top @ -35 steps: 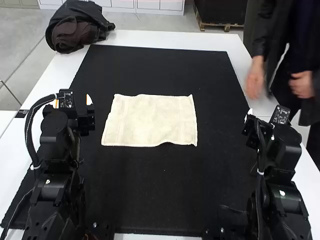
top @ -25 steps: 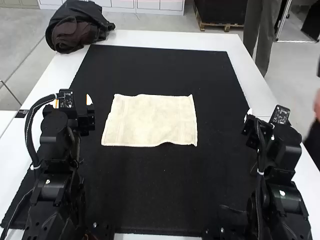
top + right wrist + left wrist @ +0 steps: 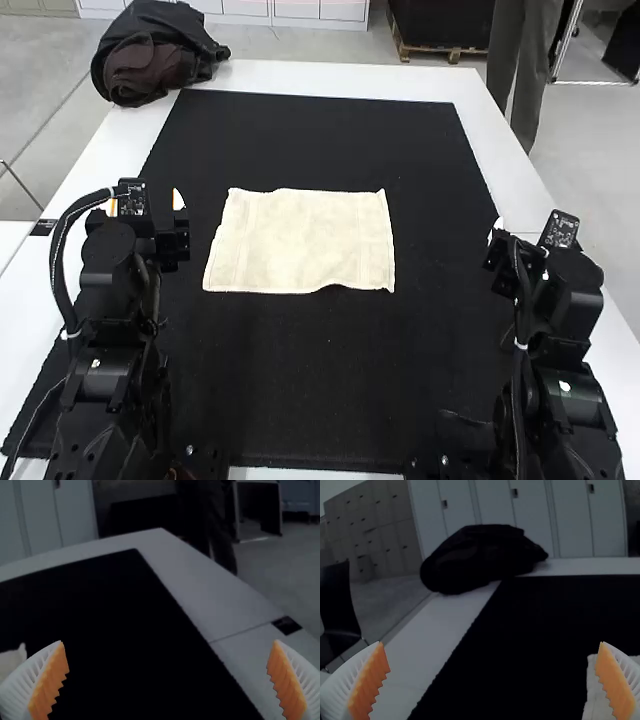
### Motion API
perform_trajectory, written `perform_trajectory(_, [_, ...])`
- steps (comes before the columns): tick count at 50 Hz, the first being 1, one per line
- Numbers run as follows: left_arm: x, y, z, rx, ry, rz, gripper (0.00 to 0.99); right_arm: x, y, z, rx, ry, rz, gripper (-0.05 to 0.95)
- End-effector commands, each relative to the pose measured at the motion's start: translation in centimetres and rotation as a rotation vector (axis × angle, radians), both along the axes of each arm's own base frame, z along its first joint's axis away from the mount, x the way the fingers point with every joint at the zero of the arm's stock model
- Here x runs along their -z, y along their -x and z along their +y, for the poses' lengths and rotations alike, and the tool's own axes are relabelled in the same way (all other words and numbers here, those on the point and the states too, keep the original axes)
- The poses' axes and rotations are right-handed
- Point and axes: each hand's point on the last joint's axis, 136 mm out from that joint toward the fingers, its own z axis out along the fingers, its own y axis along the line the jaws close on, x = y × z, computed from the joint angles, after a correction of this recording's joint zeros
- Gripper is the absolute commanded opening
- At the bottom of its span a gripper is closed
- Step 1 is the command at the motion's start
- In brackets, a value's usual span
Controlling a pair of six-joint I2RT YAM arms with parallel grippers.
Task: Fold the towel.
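In the high view a cream towel lies spread on the black mat, its near edge slightly rippled. My left gripper is off to the towel's left, and my right gripper is well to its right, neither touching it. In the left wrist view my left gripper stands open with nothing between its pads, and a part of the towel shows behind one finger. My right gripper is open and holds nothing; a corner of the towel appears in the right wrist view.
The black mat covers most of the white table. A dark bag sits at the table's far left corner. Bare mat surrounds the towel on all sides.
A person beside the table's right side has moved out of the high view. The towel and both arms have stayed where they were.
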Motion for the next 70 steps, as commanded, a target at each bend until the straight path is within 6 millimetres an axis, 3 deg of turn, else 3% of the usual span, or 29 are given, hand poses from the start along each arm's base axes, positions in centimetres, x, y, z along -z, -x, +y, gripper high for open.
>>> perform_trajectory(1, [-0.04,-0.01,-0.12,0.005,0.010,-0.009,0.967,0.05,0.00,-0.04,0.000,-0.007,-0.006,0.92])
perform_trajectory(70, [0.33,-0.02,-0.12,0.010,0.105,-0.026,0.967,0.23,-0.08,0.31,-0.020,-0.031,-0.003,0.92])
